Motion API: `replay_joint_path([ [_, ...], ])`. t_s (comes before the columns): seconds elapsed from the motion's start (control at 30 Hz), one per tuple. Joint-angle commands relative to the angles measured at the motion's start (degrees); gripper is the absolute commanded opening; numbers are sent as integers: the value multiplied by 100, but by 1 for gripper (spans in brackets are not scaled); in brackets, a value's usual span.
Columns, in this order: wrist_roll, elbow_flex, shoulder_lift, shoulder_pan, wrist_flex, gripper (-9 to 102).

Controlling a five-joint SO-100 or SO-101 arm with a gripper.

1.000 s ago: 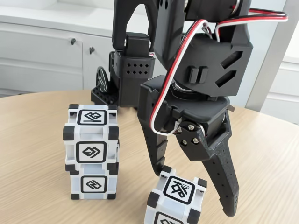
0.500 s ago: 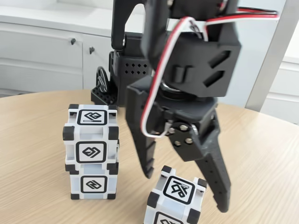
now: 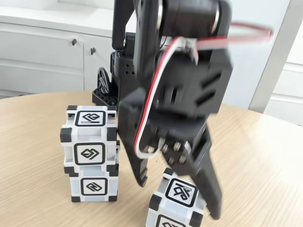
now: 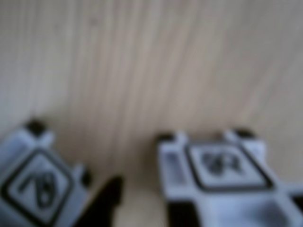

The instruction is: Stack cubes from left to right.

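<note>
In the fixed view, two of the cubes stood stacked at the left of the frame on the pale wooden desk (image 3: 265,156). The upper cube (image 3: 89,139) sat on the lower cube (image 3: 93,185), slightly offset toward the left so that its edges did not line up with the one beneath. A third cube (image 3: 177,202) rested on the desk at the bottom centre of the frame, turned at an angle to the stack and partly cut off by the lower edge.

The black arm (image 3: 175,56) filled the middle of the frame, blurred, with red and white wires looping down its front. Its gripper (image 3: 177,196) hung with the fingers spread apart, one finger tip between the stack and the third cube, the other at that cube's right side; whether either touched the cube could not be told.

The wrist view was soft and out of focus: one cube (image 4: 222,182) lay at the lower right, another (image 4: 35,182) at the lower left, with a dark finger tip (image 4: 106,201) between them over the wood grain.

White cabinets (image 3: 42,54) stood behind the desk in the upper left of the fixed view.
</note>
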Motion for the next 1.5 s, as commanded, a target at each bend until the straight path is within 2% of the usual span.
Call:
replay_joint_path([
  [0.0, 0, -141, -167, 70, 18, 39],
  [0.2, -35, -141, -211, 70, 9, 36],
  [0.53, 211, -141, -211, 70, -18, 14],
  [0.97, 703, -158, -114, 70, -18, 15],
  [1.17, 1591, -237, -62, 9, -53, 15],
  [1.47, 2936, -1204, -18, -35, 35, 16],
])
